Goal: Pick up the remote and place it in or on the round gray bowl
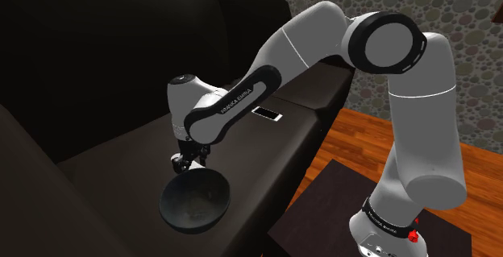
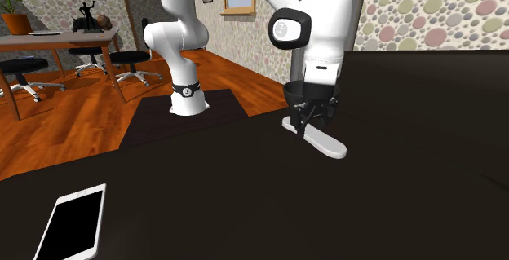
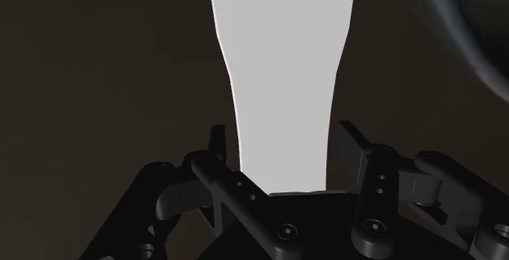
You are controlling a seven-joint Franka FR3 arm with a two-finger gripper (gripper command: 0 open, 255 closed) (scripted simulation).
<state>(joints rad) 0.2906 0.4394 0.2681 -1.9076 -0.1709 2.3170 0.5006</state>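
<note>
**Open gripper astride a remote on a sofa seat**

One dark brown leather sofa [image 1: 97,70] carries every object. One white Franka arm [image 1: 306,38] reaches down over its seat. One round dark grey bowl [image 1: 193,203] stands near the seat's front edge, just beside the black gripper [image 2: 313,121]. One pale grey, elongated remote [image 3: 281,79] lies flat on the seat between the two fingers [image 3: 352,144], which stand apart, a narrow gap on each side. One white phone with a black screen [image 2: 72,224] lies well apart.

I've got the arm [image 1: 298,50] stretched out, elbow bent, wrist pointing straight down, pincer [image 2: 312,122] low, its fingers [image 3: 352,146] standing apart.
</note>
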